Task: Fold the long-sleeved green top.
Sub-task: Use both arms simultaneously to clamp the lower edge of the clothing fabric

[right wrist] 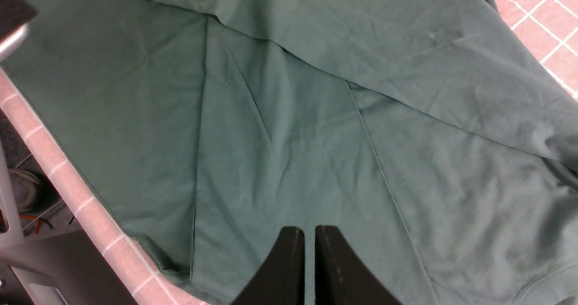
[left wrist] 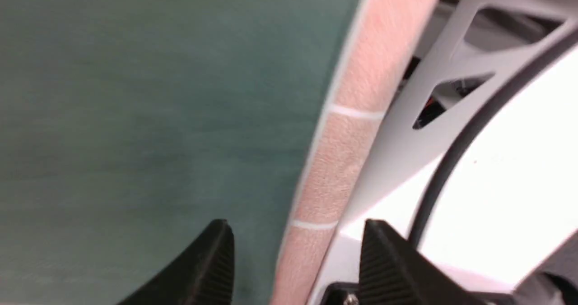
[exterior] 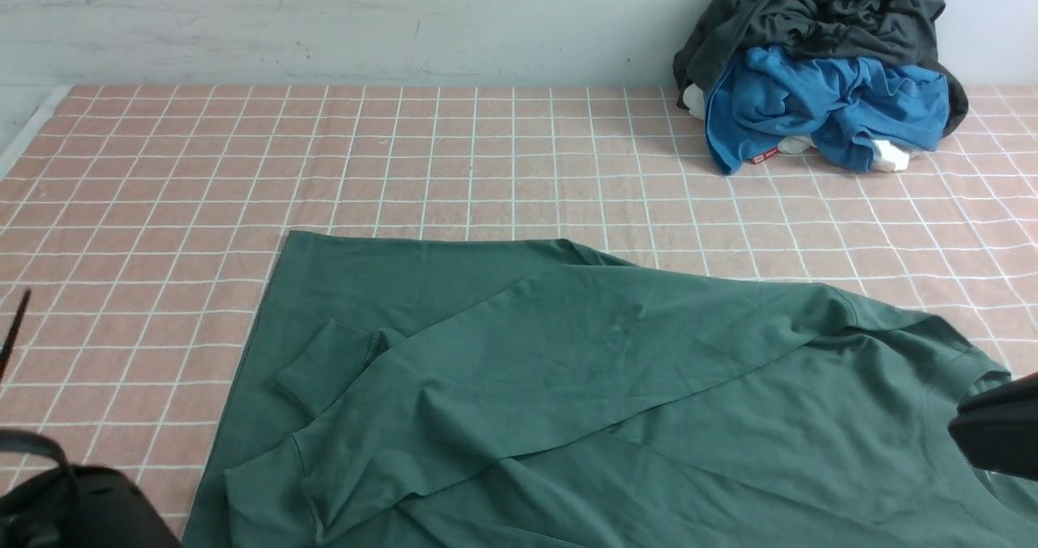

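Left tool (left wrist: pixel 295 226) spread wide (right tool (right wrist: pixel 309 229) closed) above top (exterior: pixel 568 353).

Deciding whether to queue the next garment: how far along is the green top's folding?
Done: the sleeves of the green top lie across its body. In hand: nothing; left gripper open, right gripper shut, both empty. Left: folding the spread-out body itself.
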Tool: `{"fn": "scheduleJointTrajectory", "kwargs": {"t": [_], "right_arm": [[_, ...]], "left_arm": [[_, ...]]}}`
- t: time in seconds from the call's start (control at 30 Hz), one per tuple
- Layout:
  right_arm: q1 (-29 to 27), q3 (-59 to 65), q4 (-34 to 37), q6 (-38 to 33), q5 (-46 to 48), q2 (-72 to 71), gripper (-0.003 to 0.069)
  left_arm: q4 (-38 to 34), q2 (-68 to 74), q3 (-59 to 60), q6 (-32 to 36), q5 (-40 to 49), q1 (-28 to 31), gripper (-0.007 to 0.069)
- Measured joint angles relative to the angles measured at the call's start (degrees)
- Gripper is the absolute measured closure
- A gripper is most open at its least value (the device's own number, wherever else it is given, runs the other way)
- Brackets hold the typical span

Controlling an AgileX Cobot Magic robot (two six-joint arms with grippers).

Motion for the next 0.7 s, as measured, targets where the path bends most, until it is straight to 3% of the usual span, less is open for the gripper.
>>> {"fn": "scheduleJointTrajectory", "kwargs": {"t": [0.13,0.33,0.7], "right_arm": [[0.88,0.00,0.17,0.00,0.00,0.00,0.0625],[2.55,0.00,0.25,-0.05,0.00,0.00,0.0625],[2.56,0.00,0.25,-0.05,0.00,0.00,0.0625]], "left_arm": [[0.04,-0.11,3.52,1.68,-6.03,-0.08,0.0252],[2.66,-0.30,4.97,2.38,-11.70,-0.08,0.0161],[9.50,-0.50,5.22,-5.39,-13.50,-0.14,0.0153]]}}
